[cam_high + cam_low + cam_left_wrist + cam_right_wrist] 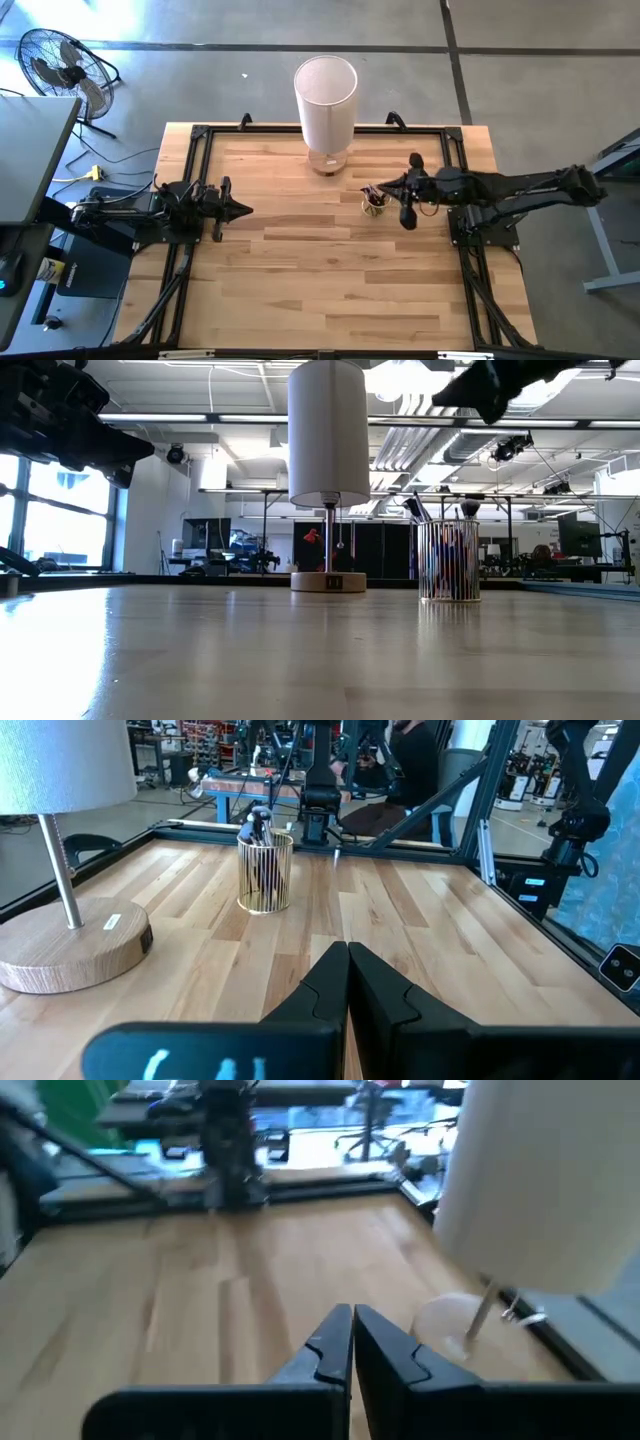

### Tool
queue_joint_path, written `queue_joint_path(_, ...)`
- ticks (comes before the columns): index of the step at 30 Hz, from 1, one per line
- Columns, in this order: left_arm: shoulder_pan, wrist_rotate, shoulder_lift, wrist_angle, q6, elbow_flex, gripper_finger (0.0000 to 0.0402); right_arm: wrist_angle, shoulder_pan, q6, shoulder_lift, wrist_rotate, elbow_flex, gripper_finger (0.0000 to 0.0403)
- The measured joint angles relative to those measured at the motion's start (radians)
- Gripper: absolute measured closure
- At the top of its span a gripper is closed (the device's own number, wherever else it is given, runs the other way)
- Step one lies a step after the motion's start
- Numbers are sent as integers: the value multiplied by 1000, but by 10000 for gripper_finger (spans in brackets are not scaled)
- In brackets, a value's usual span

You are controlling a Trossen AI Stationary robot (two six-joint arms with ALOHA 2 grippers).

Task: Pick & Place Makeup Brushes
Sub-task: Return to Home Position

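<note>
Standing together in a small wire holder [375, 205], the makeup brushes [374, 196] sit on the wooden table [330, 280], near the round wooden base of a tall white lamp [325, 95]. In the low view their tufts and handle ends poke up above the holder's rim. The right gripper [381, 187] hangs in the air close to the holder, on its right-arm side. It is raised well above the brush tips, and its two fingers are pressed together with nothing between them. The left gripper [246, 210] waits over the table's left part, well apart from the holder, pointing toward the middle, its fingers likewise closed on nothing
</note>
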Motion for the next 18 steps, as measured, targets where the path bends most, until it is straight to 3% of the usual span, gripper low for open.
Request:
queue_joint_path(6,0,0,0,0,0,0,400,26,4,13,-140,-193,-187,400)
queue_joint_path(11,0,0,0,0,0,0,400,143,2,65,-271,-294,-365,401)
queue_joint_path(18,0,0,0,0,0,0,400,245,2,75,-458,-310,-534,401)
